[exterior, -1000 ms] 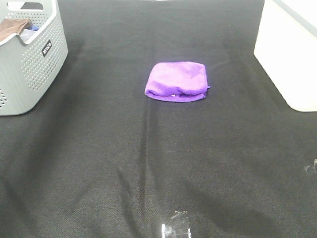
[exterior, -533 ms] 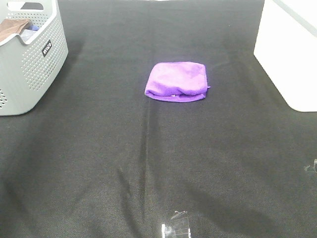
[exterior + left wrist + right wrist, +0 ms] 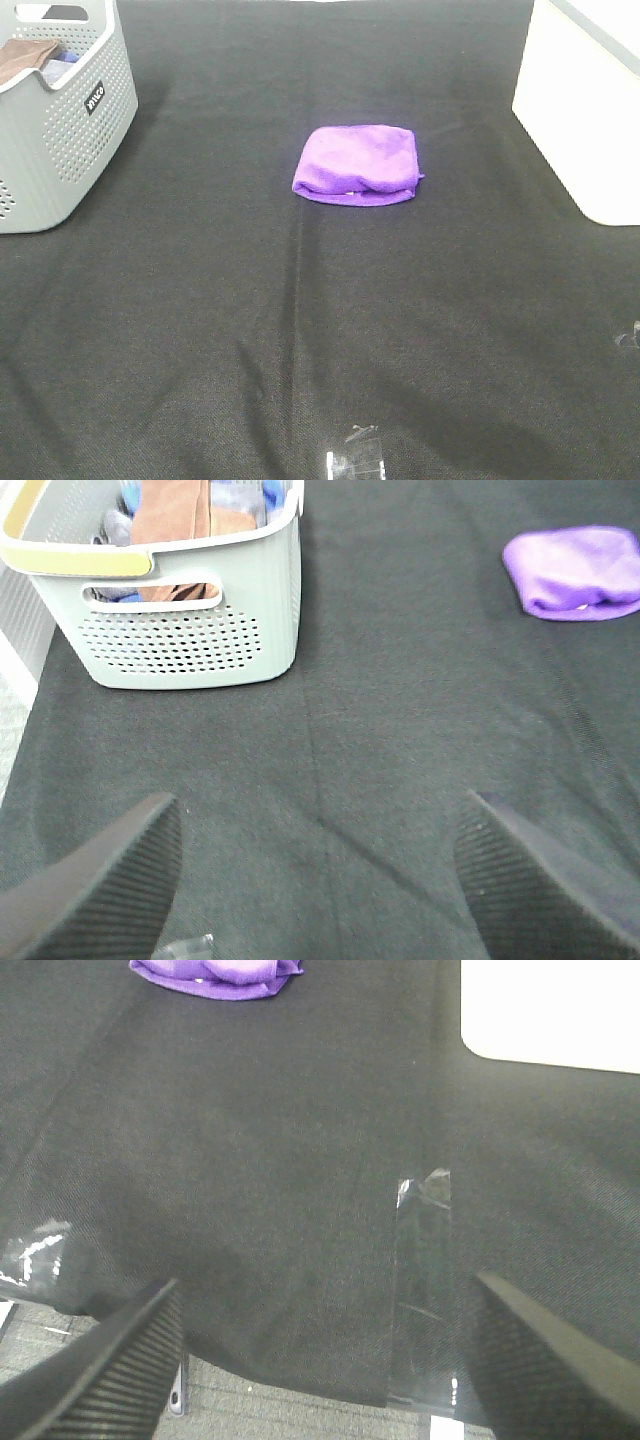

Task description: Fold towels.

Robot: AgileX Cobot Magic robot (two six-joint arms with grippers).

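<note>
A purple towel [image 3: 358,164] lies folded into a small thick rectangle on the black table cloth, a little beyond the middle of the table. It also shows in the left wrist view [image 3: 578,572] and at the edge of the right wrist view [image 3: 220,974]. Neither arm appears in the exterior high view. My left gripper [image 3: 318,880] is partly open and empty, high over the near left of the cloth. My right gripper [image 3: 320,1360] is open and empty over the near right edge of the table.
A grey perforated laundry basket [image 3: 62,130] with several towels inside [image 3: 178,510] stands at the far left. A white box [image 3: 585,110] stands at the far right. Strips of clear tape [image 3: 425,1280] hold the cloth at the near edge.
</note>
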